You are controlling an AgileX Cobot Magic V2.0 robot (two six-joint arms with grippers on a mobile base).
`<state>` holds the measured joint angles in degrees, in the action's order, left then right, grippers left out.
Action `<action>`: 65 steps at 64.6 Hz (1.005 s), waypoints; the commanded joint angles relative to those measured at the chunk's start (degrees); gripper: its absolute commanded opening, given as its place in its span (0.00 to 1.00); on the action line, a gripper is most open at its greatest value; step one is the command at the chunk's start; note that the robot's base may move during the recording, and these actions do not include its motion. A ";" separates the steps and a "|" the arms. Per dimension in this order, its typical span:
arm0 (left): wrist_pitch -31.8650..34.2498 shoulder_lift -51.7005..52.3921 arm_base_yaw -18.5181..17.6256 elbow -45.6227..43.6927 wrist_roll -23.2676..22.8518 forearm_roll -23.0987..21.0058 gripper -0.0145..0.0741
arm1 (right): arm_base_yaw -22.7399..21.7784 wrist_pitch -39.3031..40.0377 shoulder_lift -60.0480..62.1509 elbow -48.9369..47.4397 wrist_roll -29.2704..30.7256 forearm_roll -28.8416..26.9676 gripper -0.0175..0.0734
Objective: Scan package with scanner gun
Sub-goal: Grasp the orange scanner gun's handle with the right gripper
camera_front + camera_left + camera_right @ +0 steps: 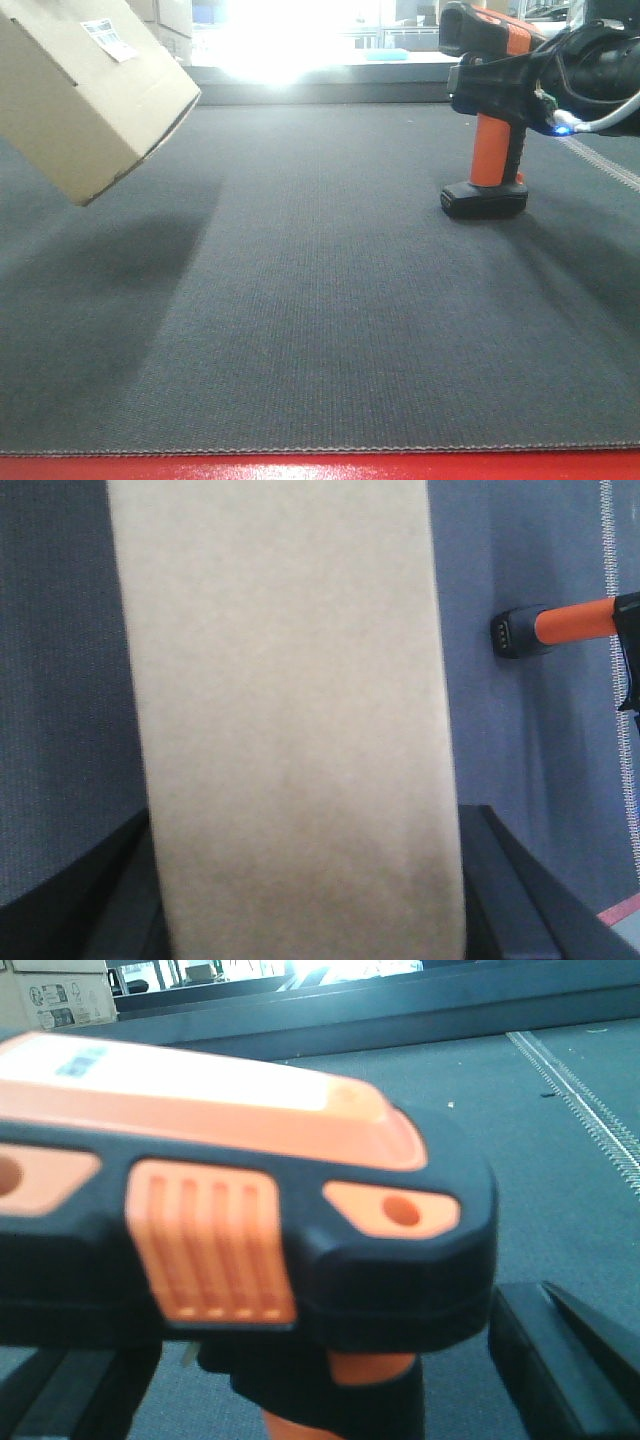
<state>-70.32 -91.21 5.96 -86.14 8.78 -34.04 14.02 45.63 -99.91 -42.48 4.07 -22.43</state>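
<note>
The package [90, 90], a plain brown box with a white barcode label [108, 38], hangs tilted above the dark mat at the upper left and casts a shadow below. It fills the left wrist view [280, 710], where my left gripper [305, 900] is shut on it, one black finger [500, 880] at each side. The orange and black scanner gun [485, 150] stands upright on its flat base at the right. My right gripper [500, 90] reaches in from the right under its head [250, 1210]. Its fingers [560, 1360] flank the upper handle, with mat showing in the gaps.
A white stitched line [600, 160] runs along the mat's right side. The mat's front edge meets a red strip [320, 468]. Printed cardboard boxes [55, 995] stand beyond the far edge, under strong glare.
</note>
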 commanded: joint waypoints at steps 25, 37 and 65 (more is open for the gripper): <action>0.36 0.71 0.06 -0.11 0.15 -1.09 0.04 | -0.31 0.75 0.09 -1.56 0.20 -0.31 0.60; 0.36 0.71 0.06 -0.11 0.15 -1.09 0.04 | -0.31 -0.24 0.09 -1.56 0.20 -0.31 0.13; 0.36 0.71 0.06 -0.11 0.15 -0.18 0.04 | -0.31 -4.06 10.21 -1.56 14.32 -0.31 0.02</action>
<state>-70.32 -91.21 5.96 -86.14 8.78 -33.64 14.02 38.62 -93.82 -43.60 12.63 -22.65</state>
